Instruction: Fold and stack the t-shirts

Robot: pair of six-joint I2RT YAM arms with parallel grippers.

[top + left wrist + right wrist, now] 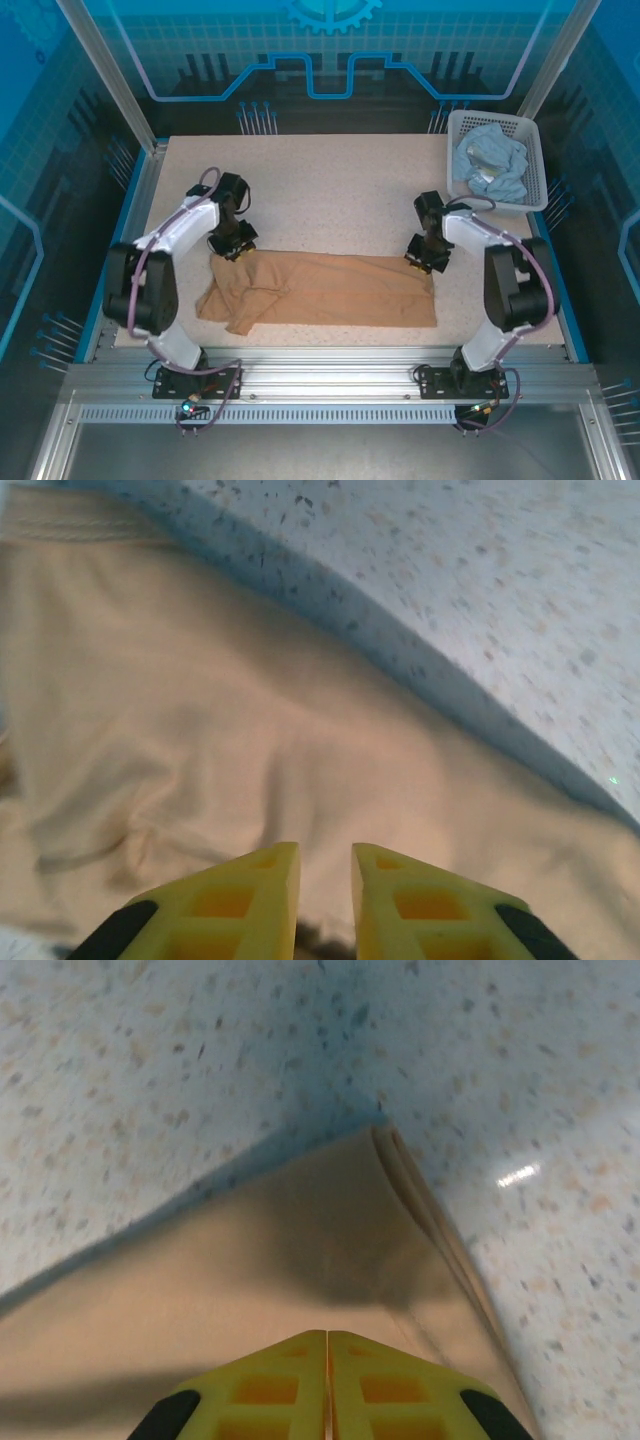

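Plenty of room at the far half of the speckled cream table [330,180], bare from the middle back to the rear edge. The tan cloth t-shirt [330,290] sprawls across the near half as a long strip running left to right. Its near edge sits close to the table's front rail. The left end is bunched and wrinkled, the right end flatter and squared off.

The left gripper [237,248] is above the shirt's far left corner. From the wrist, its yellow fingers [265,880] stand a narrow gap apart over soft, rumpled tan fabric [200,730]. Whether any cloth sits in that gap, I cannot tell.

The right gripper [428,262] is at the far right corner. Up close [327,1338], its fingers are pressed flush together above the cloth [250,1260], where a doubled edge meets the tabletop. Whether they pinch fabric is hidden under the tips.

In the far right corner sits the white plastic lattice basket [495,114], hard against the table edge. The pale blue t-shirt [490,160] is crumpled inside it, its shape hard to read.
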